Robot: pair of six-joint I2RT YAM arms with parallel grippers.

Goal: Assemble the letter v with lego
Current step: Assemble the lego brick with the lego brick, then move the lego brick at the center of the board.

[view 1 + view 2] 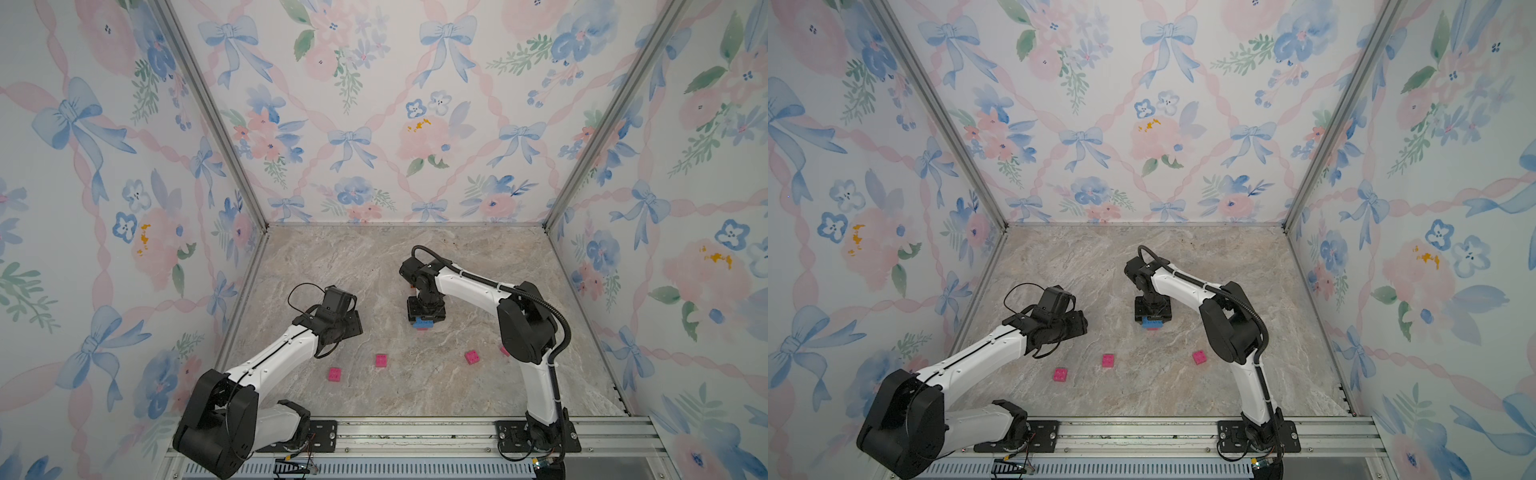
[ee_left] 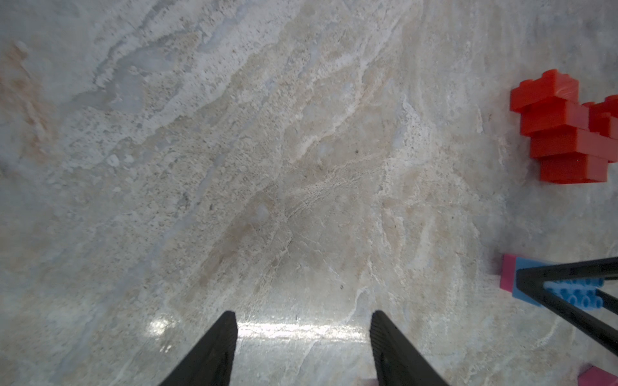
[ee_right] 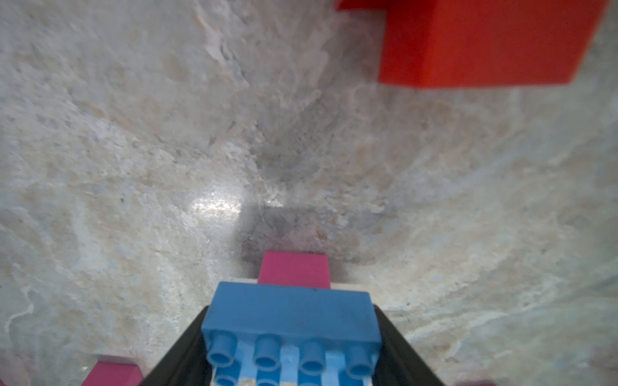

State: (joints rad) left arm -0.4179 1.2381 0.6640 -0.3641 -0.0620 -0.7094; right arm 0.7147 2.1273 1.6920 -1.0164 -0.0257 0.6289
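We find the blue brick (image 3: 287,304) pinched end to end by the right pincer (image 3: 290,334), its studs turned toward the wrist camera, near the middle of the surface (image 1: 332,270). A pink brick (image 3: 294,269) sits against its far face and juts out past it. We cannot tell whether the two are snapped together, or whether the pink one touches the surface. In both top views only a blue and pink sliver shows below the black pincer body.

Near it stands a stepped stack of red bricks (image 2: 565,133). It is cut off by the frame edge in the left wrist view, blurred and cropped in the right wrist view, and almost wholly hidden behind the right arm (image 1: 469,286) in both top views.

Three loose pink bricks (image 1: 382,360) lie apart in a row nearer the robot's base. A fourth pink brick (image 1: 504,351) peeks from behind the right arm in a top view.

The left pincer (image 2: 302,320) hangs over bare surface, fingers spread, nothing between them. From above we cannot see its fingers, which are hidden under the wrist.
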